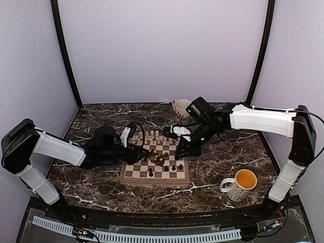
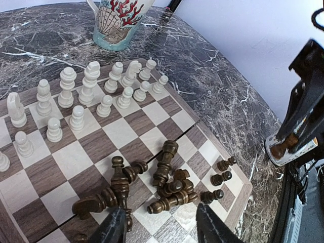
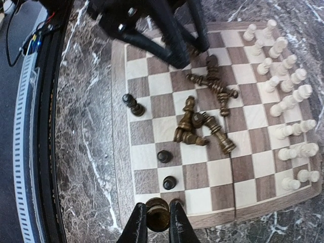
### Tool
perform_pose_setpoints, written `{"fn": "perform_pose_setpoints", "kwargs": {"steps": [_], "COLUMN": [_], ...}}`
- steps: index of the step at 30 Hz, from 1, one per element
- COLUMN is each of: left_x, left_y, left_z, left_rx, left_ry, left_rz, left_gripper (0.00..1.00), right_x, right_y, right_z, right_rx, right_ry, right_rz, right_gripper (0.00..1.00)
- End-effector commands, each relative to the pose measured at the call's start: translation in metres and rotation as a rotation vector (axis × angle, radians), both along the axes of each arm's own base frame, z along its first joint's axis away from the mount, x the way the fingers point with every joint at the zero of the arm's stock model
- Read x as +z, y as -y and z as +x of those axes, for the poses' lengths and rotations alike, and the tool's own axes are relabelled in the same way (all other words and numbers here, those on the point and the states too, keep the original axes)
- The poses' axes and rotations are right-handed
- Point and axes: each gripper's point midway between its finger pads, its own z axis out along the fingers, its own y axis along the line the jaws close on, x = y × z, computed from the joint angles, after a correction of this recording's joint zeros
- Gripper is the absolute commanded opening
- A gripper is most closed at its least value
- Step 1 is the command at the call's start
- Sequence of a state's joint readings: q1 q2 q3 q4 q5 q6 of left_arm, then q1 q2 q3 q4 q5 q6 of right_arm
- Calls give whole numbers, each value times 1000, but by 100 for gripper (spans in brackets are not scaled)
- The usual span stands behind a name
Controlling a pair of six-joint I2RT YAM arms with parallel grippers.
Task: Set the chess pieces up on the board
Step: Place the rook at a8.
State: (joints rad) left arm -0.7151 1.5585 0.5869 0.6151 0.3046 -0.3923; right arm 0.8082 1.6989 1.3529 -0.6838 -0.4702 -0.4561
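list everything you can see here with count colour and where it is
board: one, tan and brown checks, table centre
white chess pieces: about sixteen, cream, two rows on the board's far side
dark chess pieces: brown-black, heap lying mid-board, a few standing on the near side
coral-print mug: one, beyond the board
yellow-lined mug: one, pale outside, table's near right
table: one, dark marble
left gripper: open, above the heap
right gripper: shut on one of the dark chess pieces, at the board's edge
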Motion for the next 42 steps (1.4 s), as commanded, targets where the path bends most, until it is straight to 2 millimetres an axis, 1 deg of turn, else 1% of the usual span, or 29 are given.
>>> {"fn": "perform_pose_setpoints", "kwargs": {"steps": [1, 2, 4, 6, 7, 8, 15, 20, 33, 38, 40, 42], "left_x": [19, 20, 21, 22, 23, 24, 26, 27, 22, 19, 19, 19], "left_y": [-5, -6, -8, -9, -9, -9, -10, -9, -8, -8, -9, -9], "left_z": [8, 9, 9, 9, 9, 9, 10, 10, 10, 9, 8, 8], "left_rx": [37, 42, 49, 53, 51, 51, 56, 57, 50, 52, 52, 52], "left_ry": [37, 38, 36, 38, 39, 42, 43, 35, 19, 9, 7, 5], "left_rz": [4, 7, 12, 17, 20, 22, 38, 31, 37, 38, 37, 36], "left_gripper": [49, 49, 49, 49, 49, 49, 49, 49, 49, 49, 49, 49], "right_x": [-26, -31, -40, -49, -49, -61, -82, -86, -99, -105, -105, -101], "right_y": [0, -1, 1, 1, -1, 5, 8, 10, 14, 16, 16, 16], "right_z": [-25, -32, -38, -41, -40, -44, -35, -29, -33, -35, -34, -33], "right_rx": [95, 109, 121, 127, 127, 126, 83, 59, 70, 71, 69, 63], "right_ry": [37, 40, 50, 69, 87, 83, 134, 162, 138, 128, 129, 136], "right_rz": [-30, -37, -52, -69, -71, -97, -149, -161, -188, -203, -205, -202], "right_gripper": [8, 8, 8, 8, 8, 8, 8, 9, 12, 15, 18, 22]}}
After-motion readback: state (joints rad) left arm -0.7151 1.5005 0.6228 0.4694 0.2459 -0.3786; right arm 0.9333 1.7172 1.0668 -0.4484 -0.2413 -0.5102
